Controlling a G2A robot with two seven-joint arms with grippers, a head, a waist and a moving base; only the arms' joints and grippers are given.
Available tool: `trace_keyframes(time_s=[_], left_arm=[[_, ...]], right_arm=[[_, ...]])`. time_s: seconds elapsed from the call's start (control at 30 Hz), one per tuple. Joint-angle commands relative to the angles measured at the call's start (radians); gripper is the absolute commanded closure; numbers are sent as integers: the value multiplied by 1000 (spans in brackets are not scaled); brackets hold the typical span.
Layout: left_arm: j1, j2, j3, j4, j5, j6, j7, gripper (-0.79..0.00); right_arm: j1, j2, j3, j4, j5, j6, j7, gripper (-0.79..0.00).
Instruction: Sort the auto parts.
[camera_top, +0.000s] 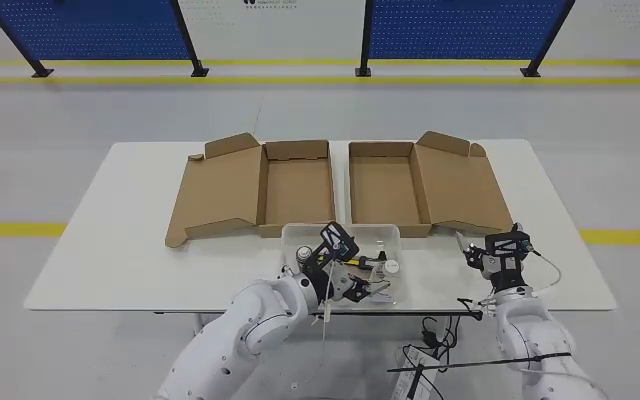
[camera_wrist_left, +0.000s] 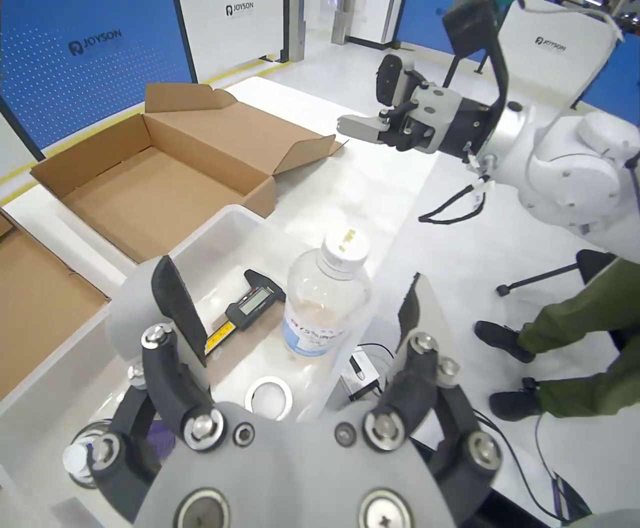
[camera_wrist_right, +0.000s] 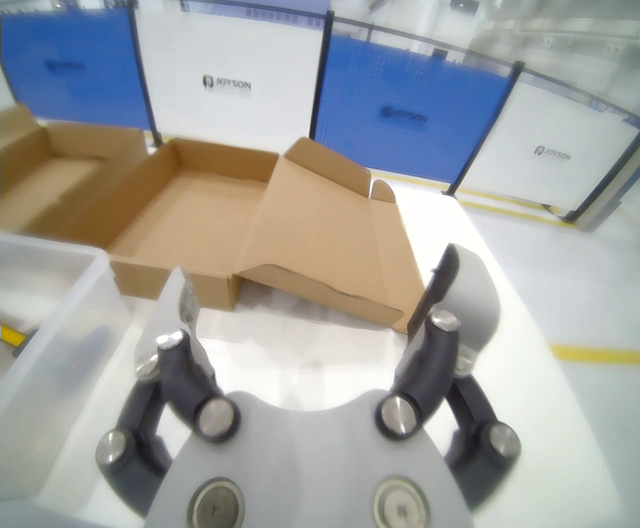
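Shows the left gripper (camera_wrist_left: 292, 295) spread open above the clear bin (camera_wrist_left: 225, 215) at the middle of the worktop's (camera_top: 120, 240) near edge, with a clear bottle (camera_wrist_left: 325, 305), a digital caliper (camera_wrist_left: 250, 302) and a white ring (camera_wrist_left: 268, 397) inside the bin below it. Places the right gripper (camera_wrist_right: 315, 280), fingers likewise apart, over the worktop near its near right corner, to the right of the bin. Sets the left cardboard box (camera_top: 295, 190) and the right cardboard box (camera_top: 385, 190), both open, side by side behind the bin toward the far edge.
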Motion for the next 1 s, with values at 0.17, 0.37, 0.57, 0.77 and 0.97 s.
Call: trace_keyframes(time_s=[0.17, 0.37, 0.57, 0.77, 0.97], left_arm=[[0, 0, 1, 1, -2, 1, 1, -785], [0, 0, 1, 1, -2, 1, 1, -785], [-12, -8, 29, 9, -5, 9, 28, -785], [-64, -34, 95, 66, -31, 79, 38, -785], [-97, -53, 141, 129, -54, 95, 39, -785]], right_arm=[[0, 0, 0, 0, 0, 0, 0, -785], [0, 0, 0, 0, 0, 0, 0, -785], [0, 0, 0, 0, 0, 0, 0, -785], [0, 0, 0, 0, 0, 0, 0, -785], [0, 0, 0, 0, 0, 0, 0, -785]])
